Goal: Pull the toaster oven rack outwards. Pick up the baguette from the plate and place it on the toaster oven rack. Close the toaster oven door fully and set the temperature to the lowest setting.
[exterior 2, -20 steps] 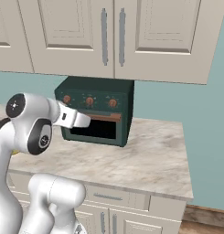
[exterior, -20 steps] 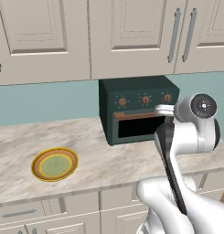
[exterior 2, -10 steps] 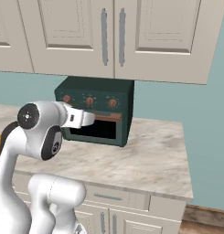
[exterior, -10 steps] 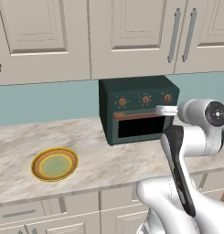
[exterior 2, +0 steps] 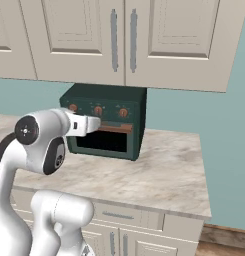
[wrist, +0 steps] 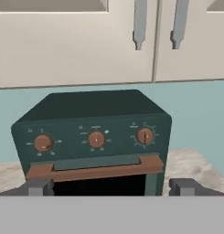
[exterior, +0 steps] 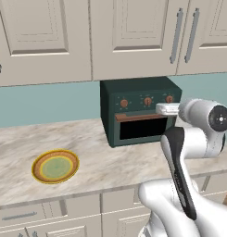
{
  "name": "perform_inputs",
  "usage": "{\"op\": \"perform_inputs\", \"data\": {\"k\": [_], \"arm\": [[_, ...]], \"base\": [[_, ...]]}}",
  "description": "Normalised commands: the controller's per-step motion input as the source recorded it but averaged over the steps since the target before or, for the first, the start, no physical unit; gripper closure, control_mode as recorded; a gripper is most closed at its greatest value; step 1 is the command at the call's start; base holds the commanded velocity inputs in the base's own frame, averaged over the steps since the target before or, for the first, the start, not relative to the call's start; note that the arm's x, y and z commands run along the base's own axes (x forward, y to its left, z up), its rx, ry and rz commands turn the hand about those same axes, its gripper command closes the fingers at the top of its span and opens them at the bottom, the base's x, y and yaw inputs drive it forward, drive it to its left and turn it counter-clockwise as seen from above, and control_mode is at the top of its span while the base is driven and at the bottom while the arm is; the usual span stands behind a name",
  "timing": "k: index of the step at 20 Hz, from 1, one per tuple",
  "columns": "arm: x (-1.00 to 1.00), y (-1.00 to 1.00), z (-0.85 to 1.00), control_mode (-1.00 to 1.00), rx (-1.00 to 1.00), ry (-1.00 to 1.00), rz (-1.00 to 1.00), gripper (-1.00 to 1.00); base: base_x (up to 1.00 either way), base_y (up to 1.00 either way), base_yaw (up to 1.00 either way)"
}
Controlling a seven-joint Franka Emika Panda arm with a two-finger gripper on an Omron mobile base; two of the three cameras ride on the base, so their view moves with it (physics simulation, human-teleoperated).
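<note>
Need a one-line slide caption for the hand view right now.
Open gripper faces the closed toaster oven door, below three knobs and pale cabinets.

The white arm rises from the base, bends at a dark-jointed elbow and reaches forward with its wrist held level. The gripper (wrist: 111, 186) points straight ahead, its two dark fingertips (wrist: 39, 186) standing wide apart with nothing between them. In the left base view the gripper (exterior: 167, 109) juts out leftward from the rounded wrist.
</note>
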Motion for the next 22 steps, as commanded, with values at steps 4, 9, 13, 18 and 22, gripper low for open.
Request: {"op": "perform_inputs", "data": {"k": [4,9,13,18,22], "arm": [[0.00,0.00,-0.01,-1.00,-0.27,-0.32,0.01,-1.00],[0.00,0.00,-0.11,-1.00,-0.11,-0.15,0.00,-1.00],[0.00,0.00,-0.10,-1.00,0.04,-0.02,0.00,-1.00],[0.02,0.09,-0.42,-1.00,0.14,-0.02,0.00,-1.00],[0.16,0.00,-0.50,-1.00,0.03,-0.09,0.00,-1.00]], "base": [[0.00,0.00,0.00],[0.00,0.00,0.00],[0.00,0.00,0.00],[0.00,0.00,0.00],[0.00,0.00,0.00]]}}
